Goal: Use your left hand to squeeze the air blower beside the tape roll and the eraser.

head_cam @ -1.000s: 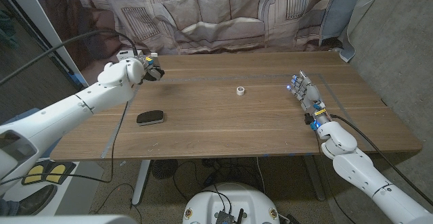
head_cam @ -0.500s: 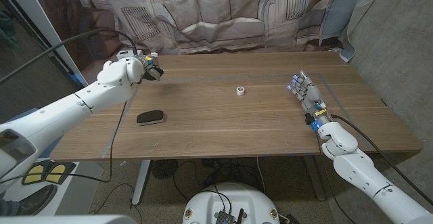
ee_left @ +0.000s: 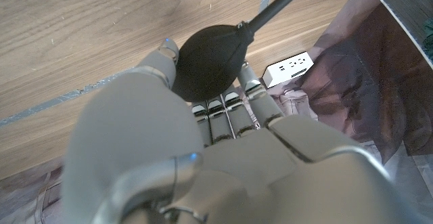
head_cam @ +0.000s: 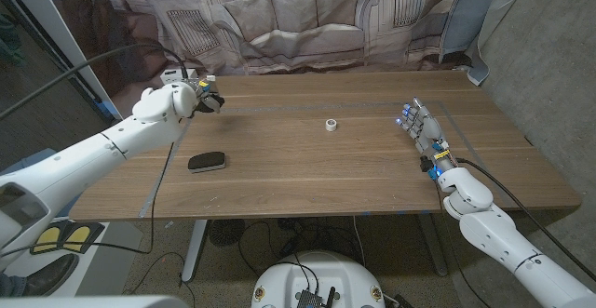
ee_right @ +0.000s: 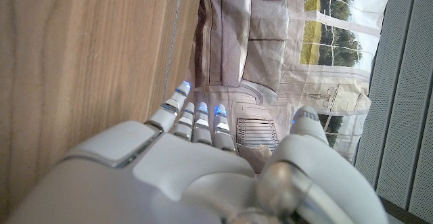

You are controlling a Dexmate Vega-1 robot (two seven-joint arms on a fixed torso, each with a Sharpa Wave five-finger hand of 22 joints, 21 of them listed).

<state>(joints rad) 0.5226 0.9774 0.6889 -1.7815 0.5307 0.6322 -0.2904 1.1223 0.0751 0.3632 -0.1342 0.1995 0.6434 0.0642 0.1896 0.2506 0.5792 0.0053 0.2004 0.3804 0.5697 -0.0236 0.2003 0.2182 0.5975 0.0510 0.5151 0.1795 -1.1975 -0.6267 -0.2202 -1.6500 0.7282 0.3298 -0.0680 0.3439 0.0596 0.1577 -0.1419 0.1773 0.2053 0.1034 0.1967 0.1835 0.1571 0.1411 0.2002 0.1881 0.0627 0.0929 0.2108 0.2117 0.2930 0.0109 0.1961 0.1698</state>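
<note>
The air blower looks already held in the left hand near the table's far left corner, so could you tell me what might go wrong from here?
1. The left hand wraps the air blower with its fingers low on the bulb; a hard squeeze could pop it free.
2. It is held close to the table edge, so a slip may drop it off the table.
3. The nozzle points away from the tape roll and eraser.

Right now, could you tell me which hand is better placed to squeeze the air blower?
Left. The left hand already has its fingers around the black air blower, while the right hand waits far across the table.
</note>
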